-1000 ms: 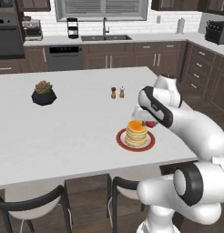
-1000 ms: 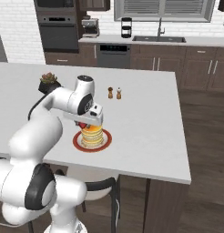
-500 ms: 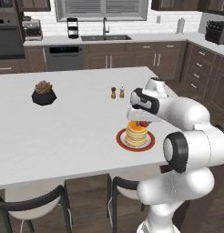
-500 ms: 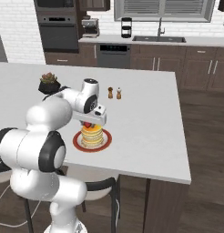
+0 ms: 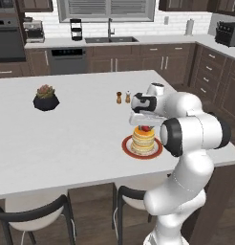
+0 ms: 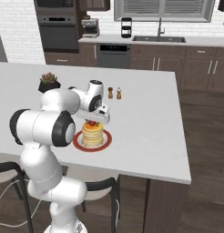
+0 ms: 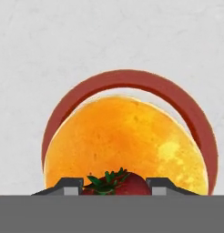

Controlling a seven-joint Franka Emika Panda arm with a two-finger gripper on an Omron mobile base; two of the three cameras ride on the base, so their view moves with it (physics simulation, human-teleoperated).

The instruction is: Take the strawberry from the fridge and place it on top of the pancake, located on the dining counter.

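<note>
Left base view: the two-finger gripper (image 5: 146,125) hangs over the golden pancake stack (image 5: 143,139) on its red-orange plate (image 5: 157,149), on the white dining counter (image 5: 67,139); its fingers are hard to make out. Right base view: much the same. Hand view: the tiny red strawberry (image 7: 117,184) sits clamped between the tips, low over the orange top.

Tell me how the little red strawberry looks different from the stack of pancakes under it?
The tiny bright red strawberry with green leaves is far smaller than the golden-yellow pancake stack with its orange top. The strawberry is rounded, the stack wide and flat-topped. The strawberry sits between the tips of the pincer, while the stack rests on a round red-orange plate. Both are directly under the robot's hand.
</note>
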